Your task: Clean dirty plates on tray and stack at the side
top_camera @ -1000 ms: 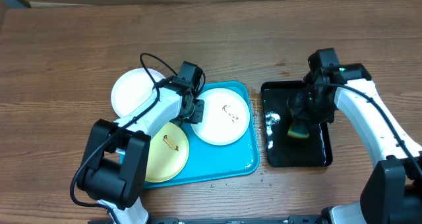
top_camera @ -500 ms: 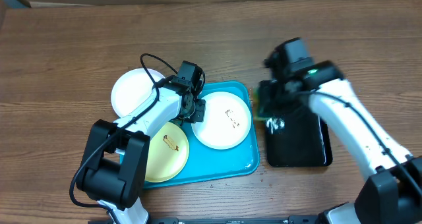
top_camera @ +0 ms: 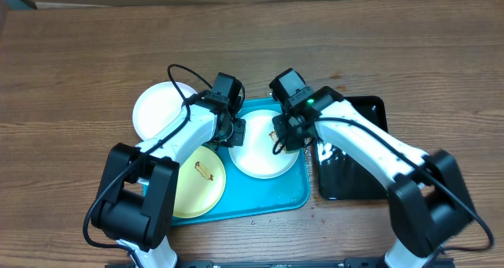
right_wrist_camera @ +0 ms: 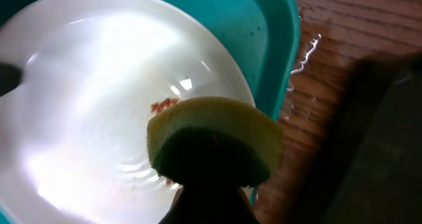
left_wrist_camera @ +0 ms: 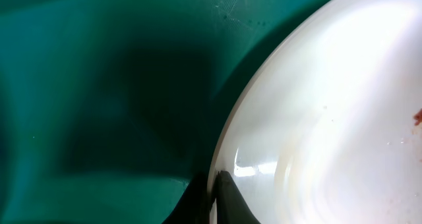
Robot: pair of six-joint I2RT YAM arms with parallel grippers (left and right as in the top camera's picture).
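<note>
Overhead: white plate [top_camera: 256,154] flat, face-up

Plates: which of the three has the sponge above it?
The white plate on the tray's right side, under the sponge. The other white plate and the yellow-green plate lie further left.

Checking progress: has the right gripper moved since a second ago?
Yes. The right gripper, holding the sponge, went left from the black tray to the white plate.
</note>
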